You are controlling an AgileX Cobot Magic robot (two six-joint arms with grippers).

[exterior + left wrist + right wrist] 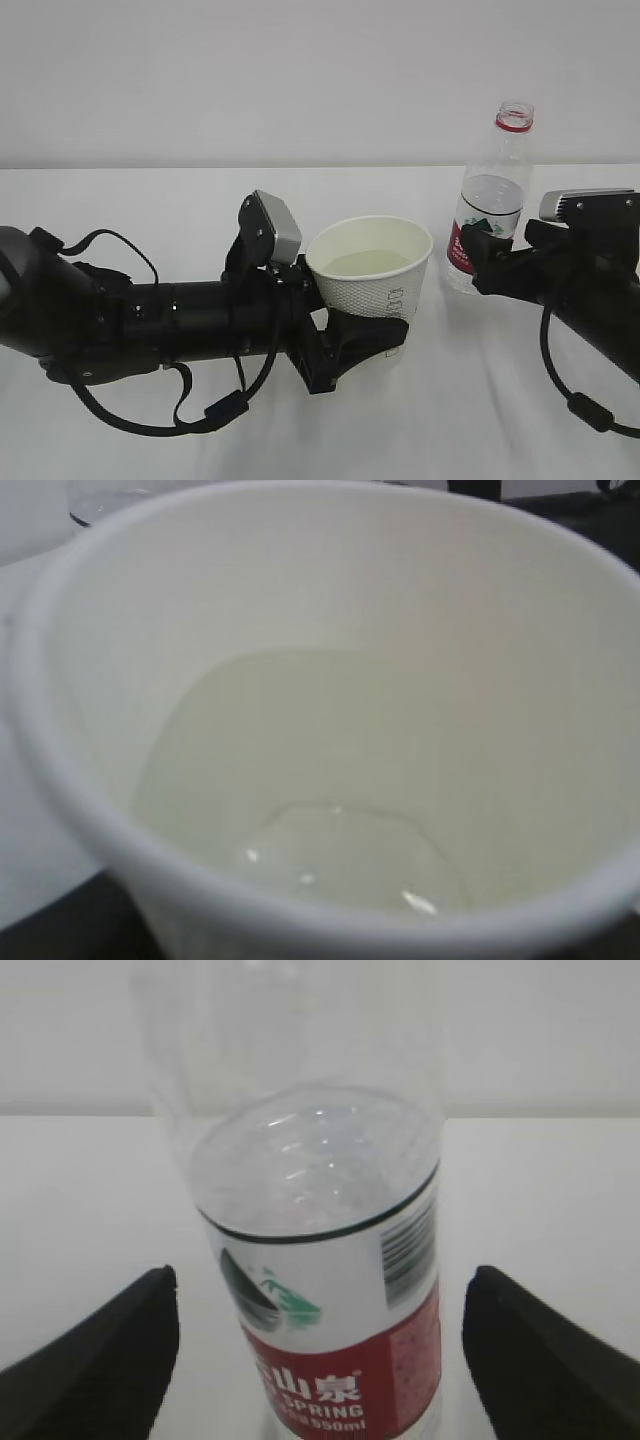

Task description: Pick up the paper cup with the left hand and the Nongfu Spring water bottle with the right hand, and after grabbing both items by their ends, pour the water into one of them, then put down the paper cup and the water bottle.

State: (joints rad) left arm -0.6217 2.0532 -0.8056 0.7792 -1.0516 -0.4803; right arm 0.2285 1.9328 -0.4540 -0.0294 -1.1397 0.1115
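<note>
The white paper cup (372,280) stands upright just right of centre, with my left gripper (362,335) shut on its lower part from the left. Clear water (367,262) lies in its bottom. The cup's inside (400,600) fills the left wrist view, with the water (320,820) pooled low, and the fingers show in part at the bottom corners. The Nongfu Spring water bottle (488,215) stands upright and uncapped on the table to the right. My right gripper (478,255) is open at its label. In the right wrist view the bottle (320,1260) stands between the black fingertips (110,1350), with a gap on each side.
The white table (150,200) runs back to a plain white wall (300,80). The two arms lie low over the table, the left arm's cables (200,410) looping near the front. About a hand's width separates cup and bottle.
</note>
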